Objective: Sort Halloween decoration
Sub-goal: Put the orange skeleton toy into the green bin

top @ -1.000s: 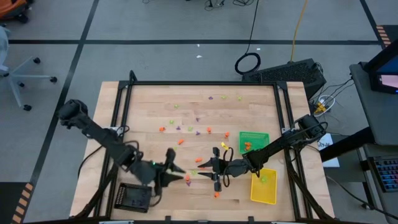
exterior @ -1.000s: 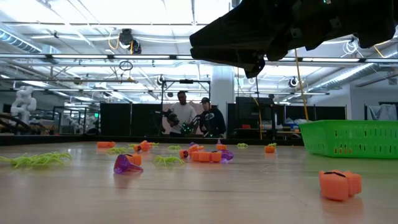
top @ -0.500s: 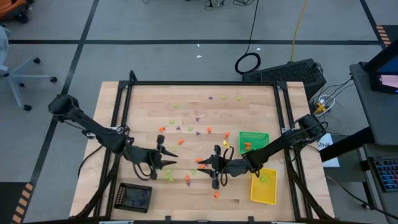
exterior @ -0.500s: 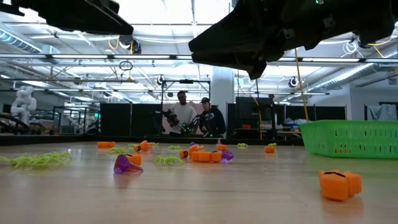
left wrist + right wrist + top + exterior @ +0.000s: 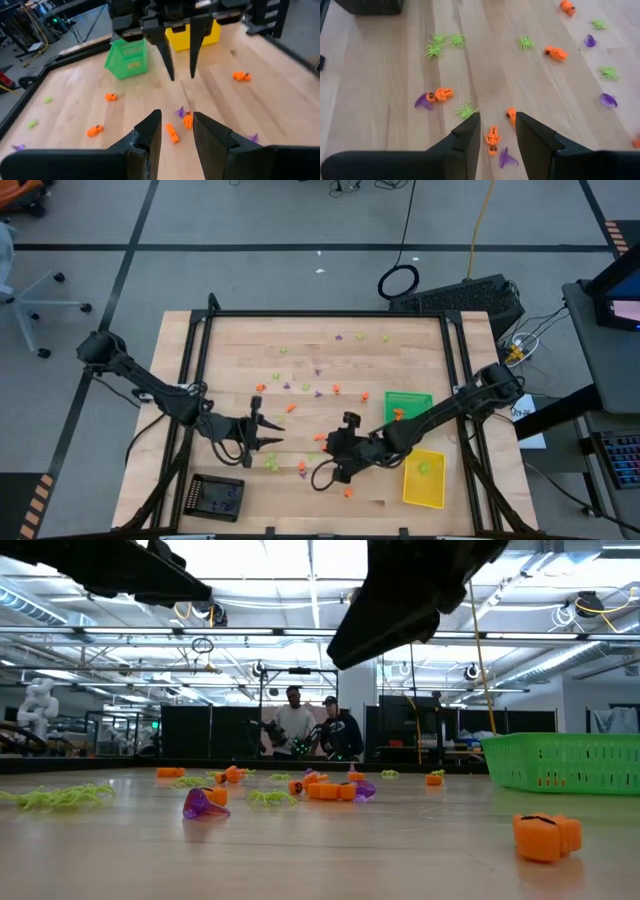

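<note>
Wooden table | orange skeleton trinket lengthwise between right pincer fingers, parted | left pincer parted

No text, label or number is legible anywhere — none.

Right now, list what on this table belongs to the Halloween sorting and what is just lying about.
Belongs to the job:
- scattered trinkets: orange pumpkin, purple piece, lime green spiders
- green tray, already holding orange pieces
- yellow tray, holding a green piece
- black tray

Just lying about:
- cable coil on the floor
- office chair
- people in the background
</note>
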You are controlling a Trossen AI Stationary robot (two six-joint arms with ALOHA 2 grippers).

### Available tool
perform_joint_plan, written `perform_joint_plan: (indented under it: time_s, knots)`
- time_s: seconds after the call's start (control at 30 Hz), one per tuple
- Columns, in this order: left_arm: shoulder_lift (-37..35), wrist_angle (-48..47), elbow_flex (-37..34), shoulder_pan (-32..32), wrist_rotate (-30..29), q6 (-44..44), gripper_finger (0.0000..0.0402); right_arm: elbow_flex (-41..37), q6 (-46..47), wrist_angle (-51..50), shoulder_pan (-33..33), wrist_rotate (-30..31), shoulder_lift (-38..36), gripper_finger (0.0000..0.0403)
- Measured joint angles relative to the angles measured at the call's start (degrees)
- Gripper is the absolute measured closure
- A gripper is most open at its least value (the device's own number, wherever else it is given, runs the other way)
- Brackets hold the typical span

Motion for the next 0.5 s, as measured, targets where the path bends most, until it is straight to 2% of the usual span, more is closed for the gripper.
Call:
perform_joint_plan:
  time_s: [0.3, 0.5]
  knots:
    - [0.21, 1.34, -0.02, 0.20, 1.98, 3.42, 0.0291, 0.74, -5.95, -1.50, -4.50, -4.37, 0.74, 0.0293]
    - [0.21, 1.35, -0.45, 0.24, 2.03, 3.46, 0.0291, 0.55, -8.61, 0.21, -8.53, -12.51, 4.15, 0.0293]
